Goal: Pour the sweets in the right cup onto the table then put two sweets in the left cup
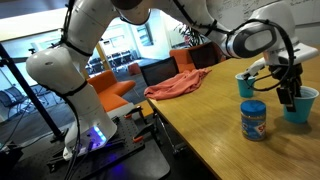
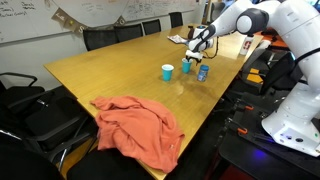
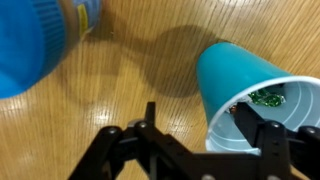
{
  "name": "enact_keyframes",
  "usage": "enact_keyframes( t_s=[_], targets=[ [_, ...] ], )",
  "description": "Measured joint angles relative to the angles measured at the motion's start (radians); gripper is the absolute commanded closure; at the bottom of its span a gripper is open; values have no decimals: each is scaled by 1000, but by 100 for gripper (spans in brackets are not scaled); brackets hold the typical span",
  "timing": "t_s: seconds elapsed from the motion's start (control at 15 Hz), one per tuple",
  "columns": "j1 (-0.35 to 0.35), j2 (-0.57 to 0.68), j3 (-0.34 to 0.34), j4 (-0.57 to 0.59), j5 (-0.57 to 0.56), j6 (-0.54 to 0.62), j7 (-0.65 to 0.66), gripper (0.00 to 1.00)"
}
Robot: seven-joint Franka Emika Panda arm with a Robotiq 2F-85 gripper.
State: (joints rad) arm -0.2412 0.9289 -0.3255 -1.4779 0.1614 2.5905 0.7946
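Wrist view: I have the gripper [image 3: 197, 118] unclenched, one finger at the mouth of the right cup [image 3: 245, 80], the other outside its wall. The sweets [image 3: 266, 97] lie inside. The cup stands on the table [image 1: 200, 135], near the left cup [image 1: 246, 85] and a blue jar [image 1: 253, 120].

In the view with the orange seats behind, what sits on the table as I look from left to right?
Pink cloth → small blue cup → wider teal cup.
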Motion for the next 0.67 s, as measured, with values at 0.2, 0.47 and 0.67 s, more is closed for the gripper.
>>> enact_keyframes(
  t_s=[0.2, 0.47, 0.67],
  targets=[
    [-2, 17, 2, 24, 19, 0, 0, 73],
    [-3, 28, 2, 43, 25, 0, 0, 99],
    [-3, 29, 2, 47, 25, 0, 0, 100]
  ],
)
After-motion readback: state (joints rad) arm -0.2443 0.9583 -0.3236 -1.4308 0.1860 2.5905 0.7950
